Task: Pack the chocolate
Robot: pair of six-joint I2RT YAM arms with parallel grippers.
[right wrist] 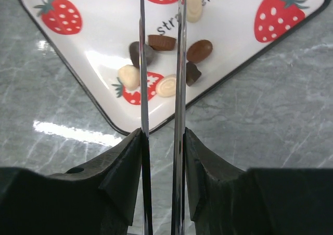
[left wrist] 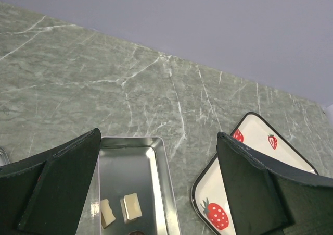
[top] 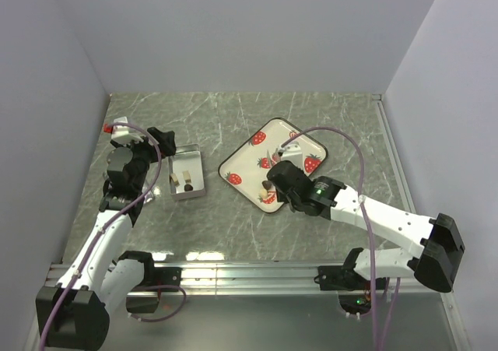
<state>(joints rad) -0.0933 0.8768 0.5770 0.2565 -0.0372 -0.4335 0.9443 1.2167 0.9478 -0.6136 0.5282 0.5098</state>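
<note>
I see the chocolate (right wrist: 167, 85) in two places. Most of it lies loose on the strawberry-printed tray (right wrist: 93, 52), bunched in the corner nearest the arms: cream pieces, dark pieces, a brown oval and a brown cup (right wrist: 161, 42). The right gripper (right wrist: 160, 5) hangs over that corner, its two thin metal fingers (right wrist: 143, 141) standing narrow and parallel and running off the top of its wrist view. The brown cup shows in the gap between them and fills it from side to side, with a dark piece (right wrist: 136, 52) just to its left, partly behind one finger, and the brown oval (right wrist: 200, 51) just outside the other. Whether the fingers actually clamp the cup or it only lies on the tray beneath them I cannot tell. The rest of the chocolate is in the tin (left wrist: 127, 162), which sits on the table (top: 233, 117) toward the left edge, apart from the tray: two cream pieces (left wrist: 131, 206) side by side on its floor and a dark one cut off at the bottom of the left wrist view. The left gripper (left wrist: 157, 136) hovers above the tin with its black fingers (left wrist: 67, 177) spread wide — nothing between them and no contact with the metal that I can see.
</note>
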